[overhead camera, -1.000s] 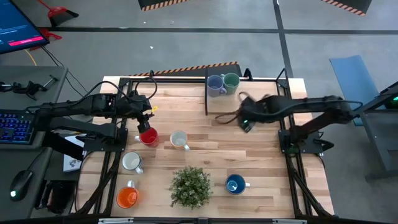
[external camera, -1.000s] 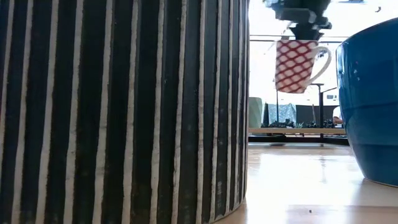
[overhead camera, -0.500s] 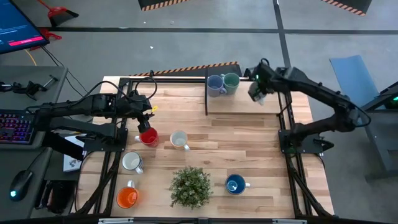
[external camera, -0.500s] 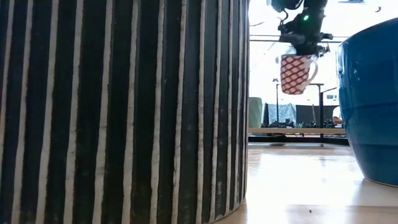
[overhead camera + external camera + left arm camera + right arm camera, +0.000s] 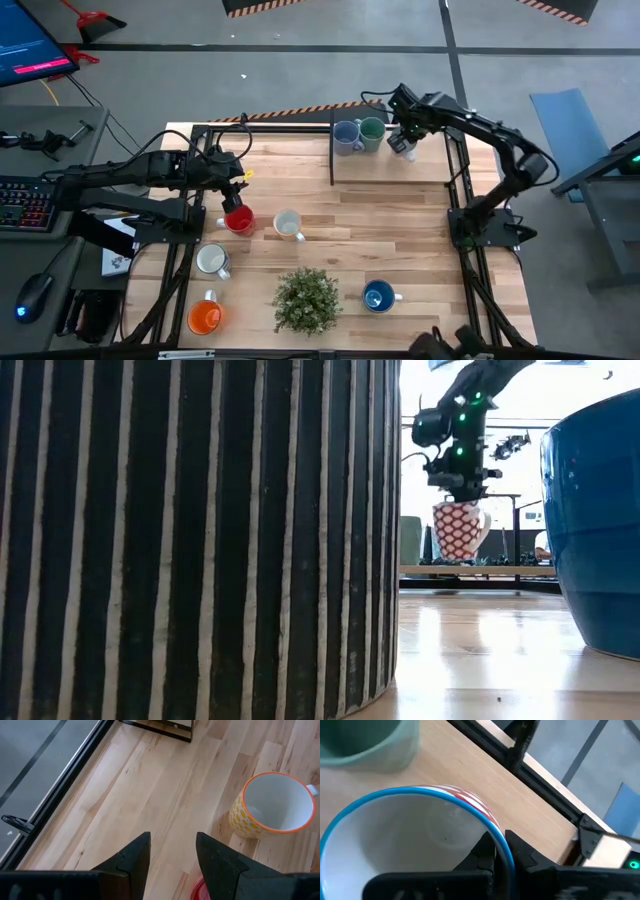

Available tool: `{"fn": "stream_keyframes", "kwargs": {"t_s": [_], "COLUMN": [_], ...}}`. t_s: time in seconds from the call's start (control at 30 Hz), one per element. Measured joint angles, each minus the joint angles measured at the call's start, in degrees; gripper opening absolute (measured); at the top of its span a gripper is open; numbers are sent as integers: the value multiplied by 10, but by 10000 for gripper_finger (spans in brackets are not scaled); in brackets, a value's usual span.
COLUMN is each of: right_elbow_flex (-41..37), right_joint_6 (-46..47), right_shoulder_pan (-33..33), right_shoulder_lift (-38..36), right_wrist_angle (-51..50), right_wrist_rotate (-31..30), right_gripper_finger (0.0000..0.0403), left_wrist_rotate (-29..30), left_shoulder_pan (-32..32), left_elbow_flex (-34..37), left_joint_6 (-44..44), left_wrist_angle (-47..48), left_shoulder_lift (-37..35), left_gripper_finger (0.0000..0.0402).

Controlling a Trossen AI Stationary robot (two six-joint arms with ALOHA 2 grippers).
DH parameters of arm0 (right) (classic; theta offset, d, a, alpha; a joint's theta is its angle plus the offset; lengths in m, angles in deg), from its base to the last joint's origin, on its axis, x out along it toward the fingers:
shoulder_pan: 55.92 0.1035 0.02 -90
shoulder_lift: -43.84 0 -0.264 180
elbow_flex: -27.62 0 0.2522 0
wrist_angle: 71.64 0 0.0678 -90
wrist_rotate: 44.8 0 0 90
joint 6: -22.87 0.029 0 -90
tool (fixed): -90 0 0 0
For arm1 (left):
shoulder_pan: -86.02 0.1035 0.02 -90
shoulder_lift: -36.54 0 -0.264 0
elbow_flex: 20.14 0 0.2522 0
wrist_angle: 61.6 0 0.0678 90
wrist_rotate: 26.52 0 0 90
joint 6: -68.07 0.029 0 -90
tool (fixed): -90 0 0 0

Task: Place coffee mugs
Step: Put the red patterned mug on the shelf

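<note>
My right gripper [image 5: 405,138] hangs over the raised wooden shelf [image 5: 430,168] at the table's far right. It is shut on the white mug with the red pattern [image 5: 456,531], whose rim is blue [image 5: 395,795]. That mug stands right of the green mug [image 5: 373,129] and the lavender-blue mug [image 5: 346,135], both on the shelf. My left gripper [image 5: 172,851] waits open above the red mug [image 5: 238,219] at the left. A yellow-dotted cream mug [image 5: 274,808] stands on the table beyond it. My right gripper pinches the patterned mug's wall at the rim [image 5: 496,834], one finger inside the mug and one outside [image 5: 522,857]. The fingers come from above, pointing steeply down. The mug hangs upright below them, its bottom just over the shelf; I cannot tell whether it touches.
On the near half of the table are a white mug [image 5: 212,260], an orange mug [image 5: 205,317], a blue mug [image 5: 378,295] and a leafy plant [image 5: 306,300] in a striped pot [image 5: 200,540]. A black frame edges the shelf [image 5: 332,150].
My right gripper has carried the patterned mug from over the table's middle toward the far edge, then a little left to beside the green mug, and down toward the shelf. The mug has stayed upright in the hold.
</note>
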Motion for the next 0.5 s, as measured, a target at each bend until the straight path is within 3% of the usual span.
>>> {"fn": "stream_keyframes", "kwargs": {"t_s": [0.5], "right_elbow_flex": [0], "right_joint_6": [-10], "right_shoulder_pan": [-17], "right_shoulder_lift": [23], "right_wrist_angle": [49], "right_wrist_rotate": [25], "right_gripper_finger": [1], "left_wrist_rotate": [0], "left_shoulder_pan": [0], "left_elbow_flex": [0], "left_joint_6": [0], "left_wrist_angle": [0], "left_shoulder_lift": [0], "left_gripper_finger": [147]}}
